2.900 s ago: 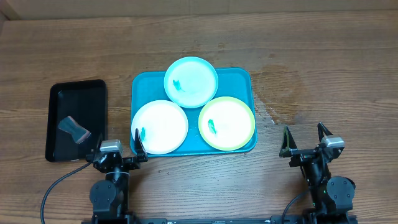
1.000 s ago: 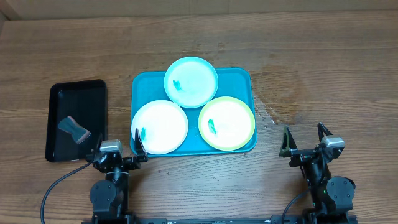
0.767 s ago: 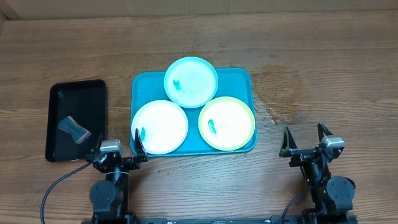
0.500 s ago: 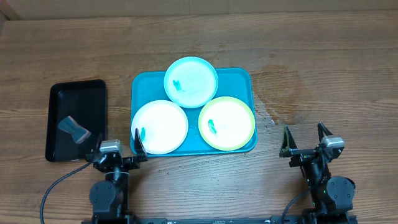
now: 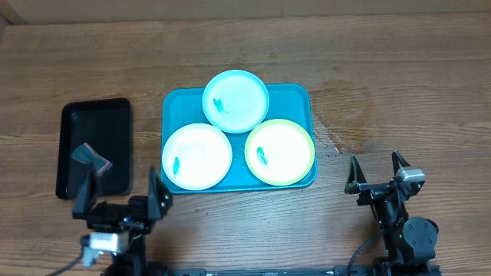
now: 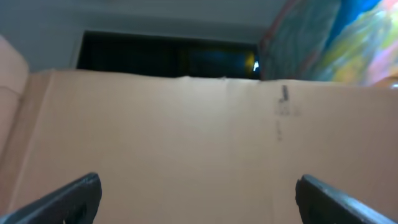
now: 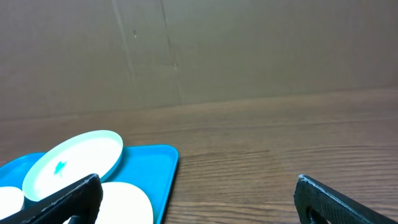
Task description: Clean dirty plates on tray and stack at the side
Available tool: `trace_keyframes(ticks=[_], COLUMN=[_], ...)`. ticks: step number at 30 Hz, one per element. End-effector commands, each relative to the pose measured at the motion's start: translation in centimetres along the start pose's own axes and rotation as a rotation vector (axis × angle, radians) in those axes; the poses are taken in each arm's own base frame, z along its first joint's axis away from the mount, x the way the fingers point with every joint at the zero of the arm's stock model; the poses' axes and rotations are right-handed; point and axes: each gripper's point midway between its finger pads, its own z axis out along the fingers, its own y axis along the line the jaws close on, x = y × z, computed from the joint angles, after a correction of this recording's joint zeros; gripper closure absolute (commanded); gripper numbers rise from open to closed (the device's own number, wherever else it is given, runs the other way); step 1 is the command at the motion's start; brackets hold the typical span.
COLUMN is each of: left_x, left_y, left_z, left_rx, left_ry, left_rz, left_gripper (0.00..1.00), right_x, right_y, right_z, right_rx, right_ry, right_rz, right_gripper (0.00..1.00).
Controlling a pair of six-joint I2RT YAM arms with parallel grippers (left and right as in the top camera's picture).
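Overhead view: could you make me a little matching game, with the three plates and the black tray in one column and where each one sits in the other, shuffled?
Things:
1. light blue plate
2. white plate
3. yellow-green rimmed plate
4. black tray

Places:
A. on the table, left of the turquoise tray
B. in the turquoise tray, right corner nearest the robot
C. at the middle of the turquoise tray's far edge
D. in the turquoise tray, left corner nearest the robot

Pairs: 1-C, 2-D, 3-B, 4-A
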Motion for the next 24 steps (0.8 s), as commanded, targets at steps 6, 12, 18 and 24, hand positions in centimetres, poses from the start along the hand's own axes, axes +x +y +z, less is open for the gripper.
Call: trace_keyframes(ticks=[6,12,18,24], left_x=[0.4,9.3,13.0,16.0], left_y=[2.7,2.6,13.1,20.9], left_z=[7.8,9.8,6.8,-1.5], left_rx=[-0.120,-0.036,-0.738,-1.145], left_ry=[0.482,1.032,1.230,1.404], left_rz=[0.180,0.149,-0.048,-0.151], left_gripper=[0.00,0.00,0.00,0.00], right_x=[0.1,0.1,0.1,0.1], right_y=[-0.1,-0.1,-0.1,-0.1], right_z=[0.0,0.0,0.0,0.0], right_rx=[0.000,0.000,0.000,0.000], right_ry=[-0.007,-0.007,-0.007,-0.007], right_rz=[-0.003,-0.003,-0.003,-0.003], right_gripper=[0.00,0.00,0.00,0.00])
